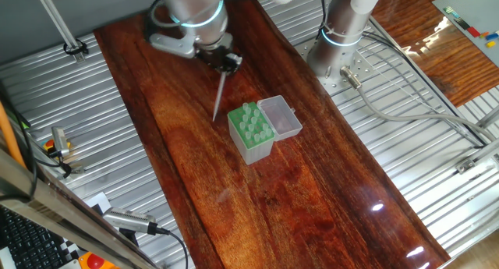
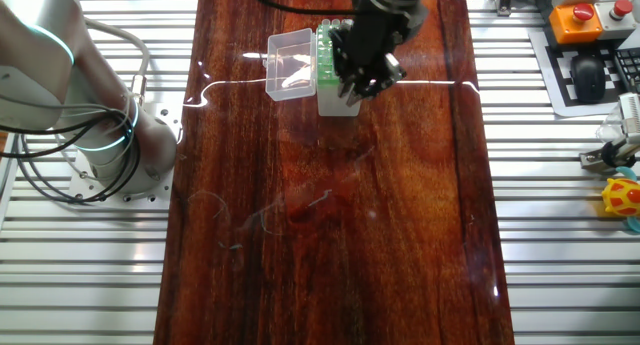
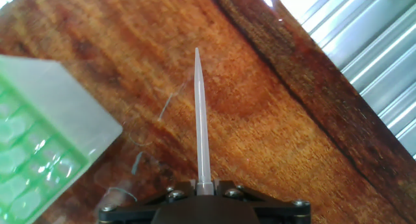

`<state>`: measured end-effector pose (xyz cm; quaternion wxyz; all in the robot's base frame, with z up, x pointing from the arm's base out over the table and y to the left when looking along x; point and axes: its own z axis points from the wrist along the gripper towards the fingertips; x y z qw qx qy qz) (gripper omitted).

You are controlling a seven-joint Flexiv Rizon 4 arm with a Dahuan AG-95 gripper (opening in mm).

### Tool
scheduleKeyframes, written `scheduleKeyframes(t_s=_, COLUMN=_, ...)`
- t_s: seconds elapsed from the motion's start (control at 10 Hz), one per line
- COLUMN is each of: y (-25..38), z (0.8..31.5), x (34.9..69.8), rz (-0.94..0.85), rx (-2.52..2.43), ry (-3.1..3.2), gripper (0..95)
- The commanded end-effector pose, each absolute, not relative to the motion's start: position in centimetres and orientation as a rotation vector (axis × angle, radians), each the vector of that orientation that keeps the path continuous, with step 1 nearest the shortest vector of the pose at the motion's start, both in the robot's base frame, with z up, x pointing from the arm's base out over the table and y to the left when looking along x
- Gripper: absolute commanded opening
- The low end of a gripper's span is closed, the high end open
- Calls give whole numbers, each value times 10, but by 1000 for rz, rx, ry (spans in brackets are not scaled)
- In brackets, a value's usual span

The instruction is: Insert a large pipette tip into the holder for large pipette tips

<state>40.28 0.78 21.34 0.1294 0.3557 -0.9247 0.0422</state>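
Observation:
My gripper [image 1: 226, 64] is shut on the wide end of the large pipette tip [image 1: 220, 95], a long clear tapered tube that points down toward the wooden table. In the hand view the large pipette tip [image 3: 201, 120] runs straight out from the jaws, its point over bare wood. The holder for large pipette tips [image 1: 250, 133], a green box with a grid of pale green holes, stands just right of the tip's point. In the hand view the holder [image 3: 39, 146] is at the left. In the other fixed view my gripper [image 2: 362, 73] partly hides the holder [image 2: 327, 55].
The holder's clear lid [image 1: 280, 118] lies open on its far side, also seen in the other fixed view [image 2: 293, 62]. The wooden board [image 1: 257, 199] has ribbed metal table [image 1: 405, 152] on both sides. The arm's base [image 1: 341, 43] stands at the back right.

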Motion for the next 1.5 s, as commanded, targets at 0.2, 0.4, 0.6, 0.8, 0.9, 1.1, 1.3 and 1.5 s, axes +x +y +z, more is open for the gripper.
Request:
scheduleKeyframes(t_s=0.2, y=8, z=212, x=406, rz=131, rx=1023, ry=-2693, gripper=0)
scheduleKeyframes(t_s=0.4, y=8, z=212, x=406, rz=118, rx=1029, ry=-2693, gripper=0)
scheduleKeyframes(t_s=0.6, y=13, z=220, x=402, rz=123, rx=1015, ry=-2650, gripper=0)
scheduleKeyframes(t_s=0.8, y=15, z=226, x=397, rz=143, rx=1014, ry=-2617, gripper=0)
scheduleKeyframes(t_s=0.9, y=15, z=227, x=394, rz=153, rx=998, ry=-2593, gripper=0)
scheduleKeyframes(t_s=1.1, y=15, z=227, x=386, rz=147, rx=966, ry=-2565, gripper=0)
scheduleKeyframes(t_s=1.3, y=17, z=235, x=376, rz=158, rx=958, ry=-2563, gripper=0)
scheduleKeyframes(t_s=1.5, y=16, z=236, x=375, rz=166, rx=957, ry=-2577, gripper=0)
